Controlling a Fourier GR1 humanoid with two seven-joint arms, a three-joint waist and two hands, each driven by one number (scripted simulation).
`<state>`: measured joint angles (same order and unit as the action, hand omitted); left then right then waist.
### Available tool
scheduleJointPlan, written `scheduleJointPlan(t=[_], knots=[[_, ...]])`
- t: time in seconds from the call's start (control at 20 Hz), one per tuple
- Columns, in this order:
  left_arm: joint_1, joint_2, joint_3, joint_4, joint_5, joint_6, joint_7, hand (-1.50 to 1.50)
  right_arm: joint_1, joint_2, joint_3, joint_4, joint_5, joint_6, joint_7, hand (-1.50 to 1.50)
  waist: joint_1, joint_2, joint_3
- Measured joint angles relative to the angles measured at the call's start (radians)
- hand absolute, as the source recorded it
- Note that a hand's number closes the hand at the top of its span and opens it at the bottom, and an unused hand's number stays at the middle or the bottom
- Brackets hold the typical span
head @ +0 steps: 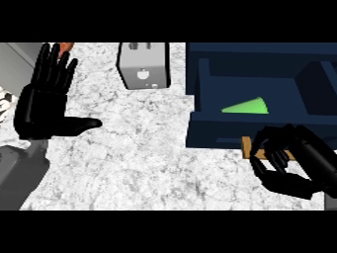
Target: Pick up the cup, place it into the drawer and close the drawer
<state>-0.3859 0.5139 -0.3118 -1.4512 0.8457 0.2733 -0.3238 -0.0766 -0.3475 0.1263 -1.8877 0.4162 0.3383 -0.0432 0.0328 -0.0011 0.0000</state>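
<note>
The green cup (248,106) lies on its side inside the open navy drawer (200,99) at the right. The right robot hand (291,165), fingers curled, empty, sits at the drawer's wooden handle (247,147). The left robot hand (43,101) rests open at the left above the surface (142,148), near a toaster (145,65).

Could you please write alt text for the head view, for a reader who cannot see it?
A green cup lies on its side inside an open dark blue drawer, with the robot's right hand curled at the drawer's front by a wooden handle. The left hand rests open at the view's left above the speckled counter, and a grey toaster stands beyond.
</note>
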Motion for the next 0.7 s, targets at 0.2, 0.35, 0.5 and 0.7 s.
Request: scheduleJointPlan(t=[0.2, 0.35, 0.5, 0.7], knots=[[0.094, 0.045, 0.052, -0.045, 0.011, -0.061, -0.01, -1.5, -0.035, 0.012, 0.059, 0.132, 0.146, -0.071, -0.069, 1.5, -0.006, 0.001, 0.0], [0.148, 0.06, 0.091, -0.045, 0.013, -0.118, -0.021, -1.5, -0.077, 0.039, 0.082, 0.257, 0.219, -0.129, -0.119, -1.5, -0.012, 0.002, 0.0], [0.194, 0.063, 0.122, -0.064, 0.011, -0.148, -0.018, -1.5, -0.14, 0.07, 0.096, 0.385, 0.281, -0.164, -0.128, -1.5, -0.015, 0.002, 0.0], [0.242, 0.067, 0.164, -0.058, 0.008, -0.213, -0.03, -1.5, -0.22, 0.095, 0.104, 0.569, 0.354, -0.211, -0.165, -1.5, -0.015, 0.003, 0.0]])
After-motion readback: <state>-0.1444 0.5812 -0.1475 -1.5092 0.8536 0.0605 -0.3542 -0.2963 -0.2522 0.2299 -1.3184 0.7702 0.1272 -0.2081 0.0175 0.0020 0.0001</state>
